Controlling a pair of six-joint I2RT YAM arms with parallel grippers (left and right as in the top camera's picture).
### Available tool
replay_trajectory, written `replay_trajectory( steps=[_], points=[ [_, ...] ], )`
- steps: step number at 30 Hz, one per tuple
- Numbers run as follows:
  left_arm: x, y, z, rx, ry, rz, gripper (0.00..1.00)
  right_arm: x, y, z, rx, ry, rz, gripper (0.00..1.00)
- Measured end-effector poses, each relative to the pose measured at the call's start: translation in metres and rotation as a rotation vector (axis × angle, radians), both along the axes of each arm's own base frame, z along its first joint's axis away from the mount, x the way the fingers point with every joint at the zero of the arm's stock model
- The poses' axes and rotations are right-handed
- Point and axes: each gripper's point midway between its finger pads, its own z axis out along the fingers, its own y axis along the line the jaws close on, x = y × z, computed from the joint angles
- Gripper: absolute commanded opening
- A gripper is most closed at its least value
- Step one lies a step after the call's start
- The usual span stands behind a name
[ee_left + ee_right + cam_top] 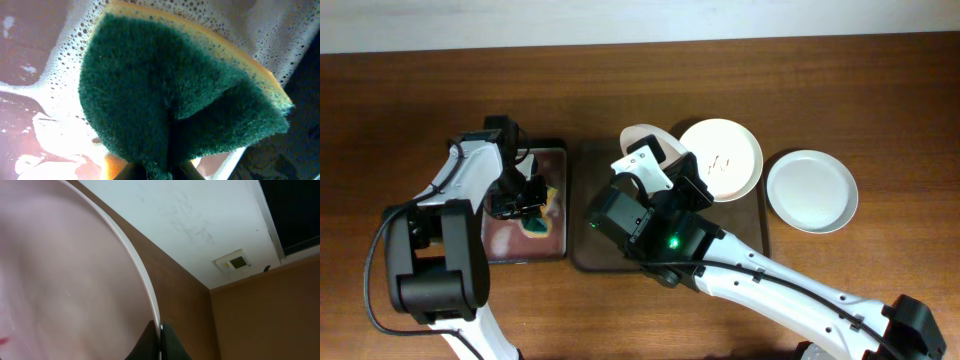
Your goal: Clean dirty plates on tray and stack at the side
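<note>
— Wood, brown and grained, makes the worktop point(880, 80). From overhead, a pale strip of wall point(620, 20) runs along its far edge.
— What stands on it?
— The dark tray point(755, 235) is in the middle, and a narrow tray point(500, 250) with a wet reddish inside is on the left. The smeared plate point(720, 158) lies at the dark tray's far right corner, with thin marks inside it. The clean plate point(811, 190) lies on the bare wood just beside that tray's right rim. The tilted plate point(638, 135) stands on edge over the middle of the tray's far side, at the tip of the right hand point(655, 155). The left hand point(523, 210) is over the narrow tray, with a sponge point(536, 227) below it.
— Does the left wrist view add anything?
— Yes, the grip. The hand is drawn in narrow, pinching the sponge so that its green face folds. A yellow layer backs the green, and white foam point(60, 135) lies on the reddish floor behind. No plate is in that view.
— And the right wrist?
— The fingers point(172, 347) are closed tight on the tilted plate's thin rim, and a red trace shows at the lower left edge. This view shows more of the room: a white wall point(190, 220) with a small square fixture point(235, 261), and brown wood point(260, 315) below.
</note>
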Motion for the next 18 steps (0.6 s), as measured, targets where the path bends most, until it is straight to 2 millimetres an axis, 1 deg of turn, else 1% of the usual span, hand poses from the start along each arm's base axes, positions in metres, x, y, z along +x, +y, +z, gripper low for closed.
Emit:
replay_trajectory(
  steps=[3,4,5,7,9,10,11,12,13,14,15,16,17,18],
  points=[
    [0.0,0.0,0.0,0.0,0.0,0.0,0.1,0.0,0.0,0.0,0.0,0.0,0.0,0.04],
    [0.0,0.0,0.0,0.0,0.0,0.0,0.07,0.0,0.0,0.0,0.0,0.0,0.0,0.04],
    [0.0,0.0,0.0,0.0,0.0,0.0,0.06,0.0,0.0,0.0,0.0,0.0,0.0,0.04],
    [0.0,0.0,0.0,0.0,0.0,0.0,0.06,0.0,0.002,-0.005,0.045,0.014,0.0,0.04],
    [0.0,0.0,0.0,0.0,0.0,0.0,0.06,-0.002,0.001,-0.03,0.187,0.126,-0.008,0.04],
    [0.0,0.0,0.0,0.0,0.0,0.0,0.05,0.0,-0.003,-0.038,0.24,0.165,-0.03,0.04],
    [0.0,0.0,0.0,0.0,0.0,0.0,0.04,0.001,-0.013,-0.054,0.343,0.234,-0.084,0.04],
    [0.0,0.0,0.0,0.0,0.0,0.0,0.0,0.004,-0.025,-0.068,0.445,0.296,-0.158,0.04],
    [0.0,0.0,0.0,0.0,0.0,0.0,0.0,0.006,-0.037,-0.079,0.523,0.339,-0.228,0.04],
    [0.0,0.0,0.0,0.0,0.0,0.0,0.0,0.007,-0.043,-0.087,0.581,0.37,-0.277,0.04],
    [0.0,0.0,0.0,0.0,0.0,0.0,0.0,0.009,-0.049,-0.101,0.658,0.427,-0.333,0.04],
    [0.0,0.0,0.0,-0.001,0.0,0.0,0.0,0.01,-0.052,-0.109,0.704,0.461,-0.366,0.04],
    [0.0,0.0,0.0,0.0,0.0,0.0,0.0,0.011,-0.055,-0.124,0.757,0.521,-0.408,0.04],
    [-0.001,0.0,0.0,0.0,0.003,0.0,0.0,0.012,-0.055,-0.132,0.782,0.551,-0.428,0.04]
  ],
)
